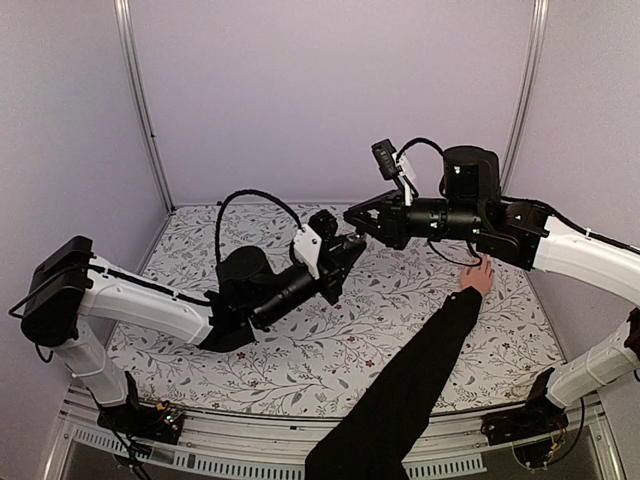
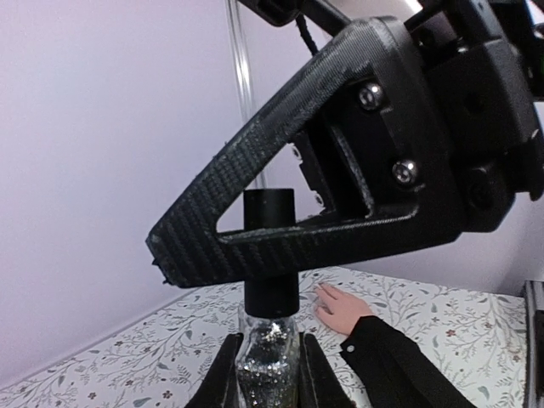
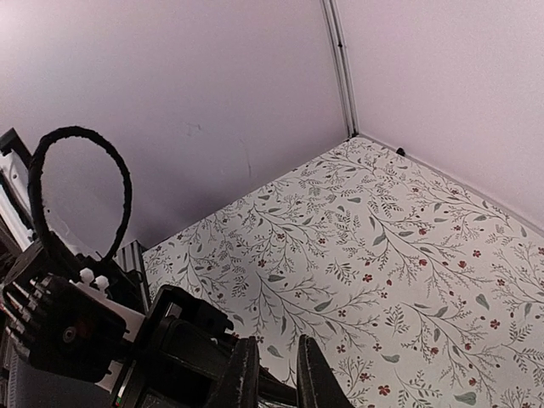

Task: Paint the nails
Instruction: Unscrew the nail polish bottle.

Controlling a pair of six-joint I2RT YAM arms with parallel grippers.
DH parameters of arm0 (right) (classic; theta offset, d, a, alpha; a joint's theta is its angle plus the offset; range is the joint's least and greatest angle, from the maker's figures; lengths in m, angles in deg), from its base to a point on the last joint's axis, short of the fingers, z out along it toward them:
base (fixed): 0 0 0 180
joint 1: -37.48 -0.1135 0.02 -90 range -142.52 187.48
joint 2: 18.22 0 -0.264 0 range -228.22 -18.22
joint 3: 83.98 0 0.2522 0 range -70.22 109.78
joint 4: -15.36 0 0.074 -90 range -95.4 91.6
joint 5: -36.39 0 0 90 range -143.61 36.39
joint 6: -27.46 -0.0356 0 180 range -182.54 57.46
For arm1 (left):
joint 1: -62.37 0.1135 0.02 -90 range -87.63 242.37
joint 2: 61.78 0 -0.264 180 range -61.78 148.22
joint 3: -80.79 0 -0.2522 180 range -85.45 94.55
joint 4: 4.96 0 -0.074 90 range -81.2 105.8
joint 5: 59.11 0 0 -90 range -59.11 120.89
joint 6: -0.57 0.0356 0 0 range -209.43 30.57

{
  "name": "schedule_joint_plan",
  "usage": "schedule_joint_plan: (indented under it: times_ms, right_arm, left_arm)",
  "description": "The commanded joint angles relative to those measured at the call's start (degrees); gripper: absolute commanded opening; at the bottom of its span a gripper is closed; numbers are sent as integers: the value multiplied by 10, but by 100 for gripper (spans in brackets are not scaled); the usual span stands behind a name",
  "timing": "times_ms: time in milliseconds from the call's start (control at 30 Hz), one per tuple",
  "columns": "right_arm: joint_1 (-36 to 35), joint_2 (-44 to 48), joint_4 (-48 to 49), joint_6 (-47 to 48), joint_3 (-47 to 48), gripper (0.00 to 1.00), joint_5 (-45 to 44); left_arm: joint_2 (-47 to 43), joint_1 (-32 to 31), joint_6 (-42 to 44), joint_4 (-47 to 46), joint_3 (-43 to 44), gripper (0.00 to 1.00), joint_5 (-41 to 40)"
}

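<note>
The bottle (image 2: pixel 269 361) is gripped upright in the left jaws so its cap (image 2: pixel 270 296), clamped by the right jaws, can presumably be unscrewed.

Small glittery bottle (image 2: pixel 269 361) sits clamped between the left hand's (image 2: pixel 269 374) fingers, black cap (image 2: pixel 270 293) on top. Below the hand spreads a floral-print surface (image 1: pixel 420 340). Behind it rise plain lilac walls (image 1: pixel 330 90), with metal posts (image 1: pixel 145 110) in the corners.
</note>
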Motion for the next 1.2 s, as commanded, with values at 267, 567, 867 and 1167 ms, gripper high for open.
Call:
schedule_joint_plan:
  times_ms: [267, 567, 867, 1167]
  right_arm:
    - [-7, 22, 12, 77, -2, 0, 158]
    - [-7, 14, -11, 145, 13, 0, 271]
    - [-7, 17, -10, 166, 16, 0, 323]
    - [-7, 24, -14, 166, 12, 10, 309]
  left_arm:
    - [-73, 70, -102, -59, -52, 0, 440]
    - [-72, 81, -149, -108, -48, 0, 632]
    - [-58, 85, -180, -143, -43, 0, 668]
    - [-51, 92, -180, -146, -42, 0, 643]
